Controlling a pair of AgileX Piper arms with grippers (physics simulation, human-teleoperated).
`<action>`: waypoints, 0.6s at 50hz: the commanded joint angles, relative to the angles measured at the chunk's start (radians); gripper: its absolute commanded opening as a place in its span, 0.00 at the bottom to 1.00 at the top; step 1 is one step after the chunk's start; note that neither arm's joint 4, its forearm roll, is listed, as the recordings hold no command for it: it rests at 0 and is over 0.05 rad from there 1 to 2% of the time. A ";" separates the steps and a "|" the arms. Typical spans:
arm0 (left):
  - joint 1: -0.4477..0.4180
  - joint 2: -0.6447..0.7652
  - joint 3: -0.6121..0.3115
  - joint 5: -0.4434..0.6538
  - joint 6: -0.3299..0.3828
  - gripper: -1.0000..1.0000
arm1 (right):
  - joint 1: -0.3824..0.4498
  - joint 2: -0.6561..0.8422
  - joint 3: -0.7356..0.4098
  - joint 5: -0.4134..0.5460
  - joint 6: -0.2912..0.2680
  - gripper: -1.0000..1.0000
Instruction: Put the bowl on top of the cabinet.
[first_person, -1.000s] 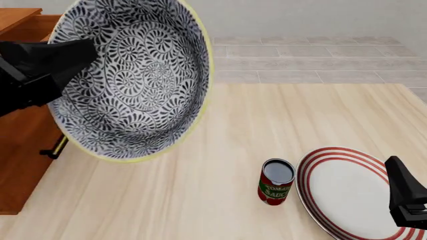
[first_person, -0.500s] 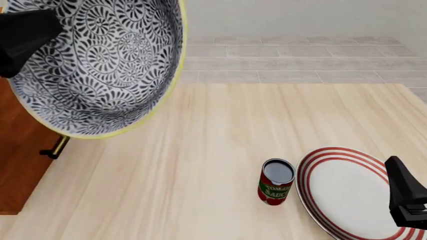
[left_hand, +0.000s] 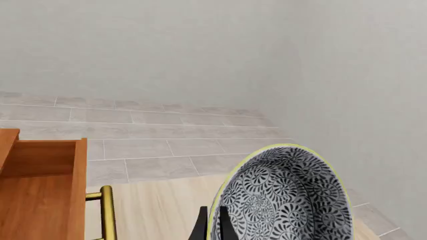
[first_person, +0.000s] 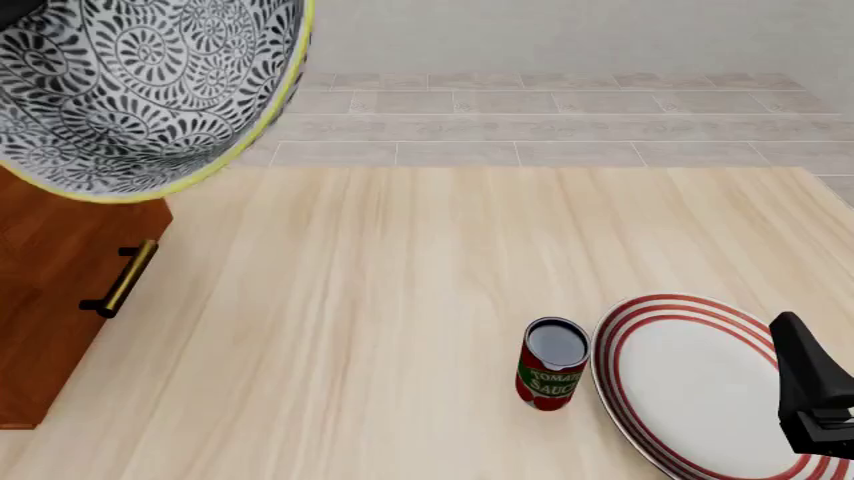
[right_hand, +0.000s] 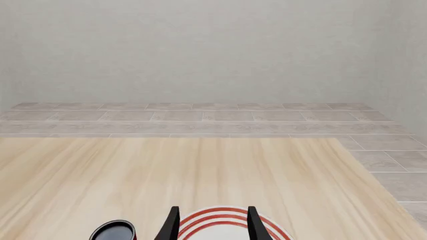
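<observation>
The left pincer (left_hand: 212, 227) pinched the tilted bowl (first_person: 140, 90) by its rim; it needed moving over the cabinet (first_person: 60, 290) and levelling before release

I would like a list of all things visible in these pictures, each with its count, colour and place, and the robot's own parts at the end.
bowl: one, white with dark-blue swirls and a yellow rim, raised and tilted at the front view's upper left, in front of the cabinet.
cabinet: one, reddish-brown wood with a brass handle, left edge of the table.
can: one, red with a green label, upright, just left of the plate.
plate: one, white with red rings, near right of the table.
table: one, light wood.
left gripper: one, black, shut on the bowl's rim.
right gripper: one, black, open above the plate.
</observation>
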 joint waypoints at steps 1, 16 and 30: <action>0.051 0.005 -0.051 0.010 -0.018 0.00 | 0.000 0.000 0.000 0.000 0.000 1.00; 0.159 0.021 -0.107 0.013 -0.095 0.00 | 0.000 0.000 0.000 0.000 0.000 1.00; 0.231 0.024 -0.128 0.014 -0.144 0.00 | 0.000 0.000 0.000 0.000 0.000 1.00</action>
